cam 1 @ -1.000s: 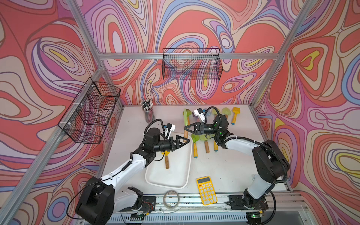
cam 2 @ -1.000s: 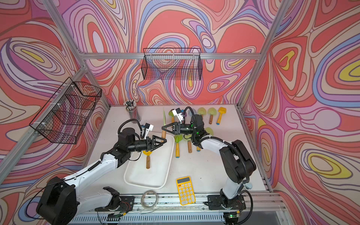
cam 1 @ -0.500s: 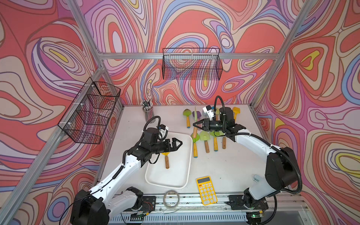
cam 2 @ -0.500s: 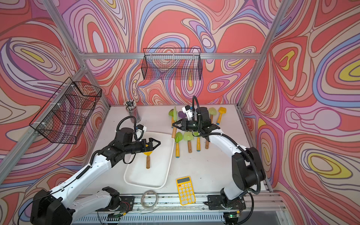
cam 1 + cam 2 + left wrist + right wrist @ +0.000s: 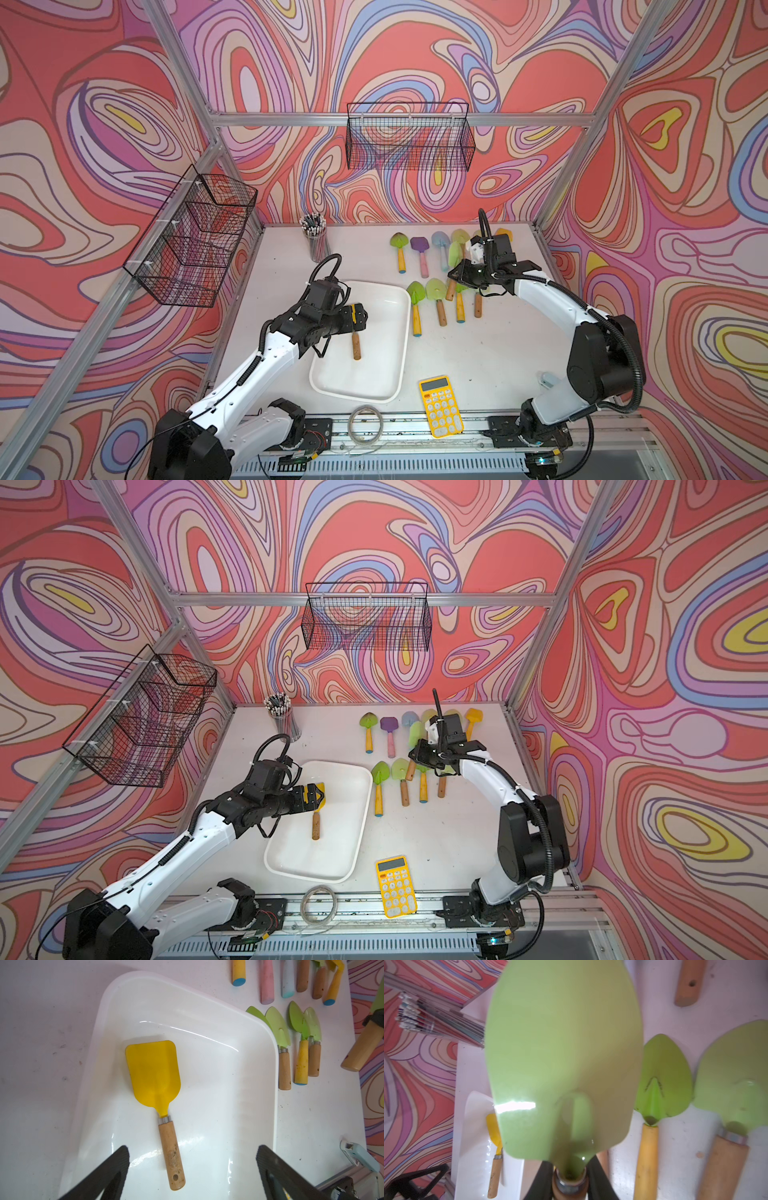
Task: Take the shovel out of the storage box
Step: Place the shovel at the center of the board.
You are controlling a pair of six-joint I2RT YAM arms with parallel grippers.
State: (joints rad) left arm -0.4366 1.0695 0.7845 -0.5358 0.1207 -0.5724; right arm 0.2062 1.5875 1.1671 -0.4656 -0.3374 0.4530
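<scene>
The yellow shovel (image 5: 153,1072) is seen lying in the storage box (image 5: 239,1088), just below the 2 spread fingers (image 5: 116,1163) of the left gripper (image 5: 192,1150). A green shovel (image 5: 562,1043) is pinched at its neck by the right gripper (image 5: 570,1180).

The shovel (image 5: 154,1076) lies inside the storage box (image 5: 220,1088).

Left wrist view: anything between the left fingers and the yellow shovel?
Nothing: in the left wrist view only bare storage box floor shows between the fingers of the left gripper and the yellow shovel. The fingers are open.
</scene>
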